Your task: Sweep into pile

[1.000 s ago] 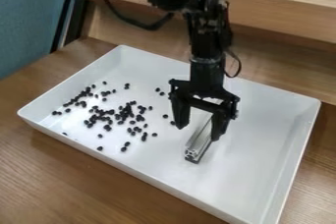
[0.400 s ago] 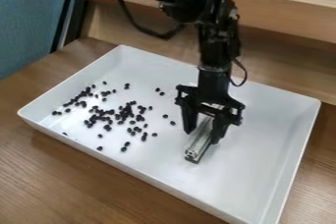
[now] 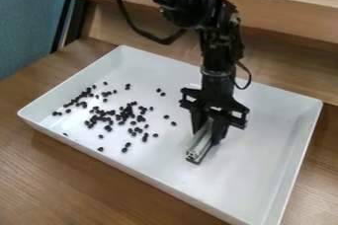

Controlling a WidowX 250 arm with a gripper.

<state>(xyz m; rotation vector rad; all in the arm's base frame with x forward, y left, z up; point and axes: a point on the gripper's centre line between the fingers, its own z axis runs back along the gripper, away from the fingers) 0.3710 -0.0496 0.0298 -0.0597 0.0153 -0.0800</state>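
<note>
While the black arm (image 3: pixel 214 39) comes into the camera view from the top edge, its tool (image 3: pixel 208 137) hangs down over the middle of a shallow white tray (image 3: pixel 254 177). The tool is clamped on a metal bar (image 3: pixel 197 150), one finger on each side of it. The bar lies slantwise inside the tray, its near end pointing toward the lower edge of the view and its far part between the fingers. Small dark pieces (image 3: pixel 119 117) are scattered on the tray's floor, to the left of the bar in the view and apart from it. Many sit in a loose cluster, others in a straggling line nearer the tray's left end, and a few lie singly. The tray rests on a wooden worktop (image 3: pixel 79 179). Behind it is a raised wooden ledge (image 3: pixel 284 19), with blue fabric (image 3: pixel 26 21) at the upper left.
</note>
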